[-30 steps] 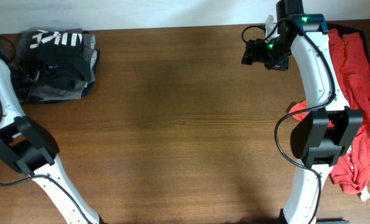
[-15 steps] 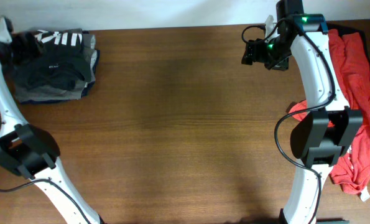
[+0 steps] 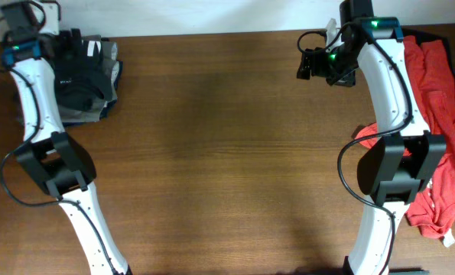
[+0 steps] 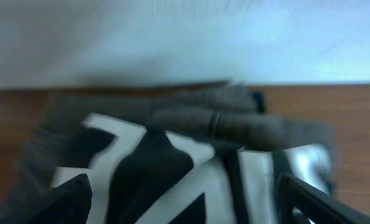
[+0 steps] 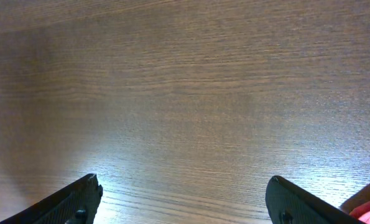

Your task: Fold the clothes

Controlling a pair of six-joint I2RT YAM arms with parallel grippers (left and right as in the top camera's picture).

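**At ten o'clock: black clothes (image 3: 82, 76) under the wide-spread left gripper (image 4: 181, 190)**

At ten o'clock on the table (image 3: 212, 153), one dark heap. Large white lettering (image 4: 172, 168) across the top shirt, too blurred to read. Left gripper just above it, fingers (image 4: 69, 199) far apart, gripping nothing. Around three o'clock, one rumpled pile of red shirts (image 3: 441, 107), number impossible to tell, no print legible. Right gripper (image 5: 181, 186) near one o'clock, jaws likewise wide, over the tabletop, a red scrap by its right finger. Two arms in all.
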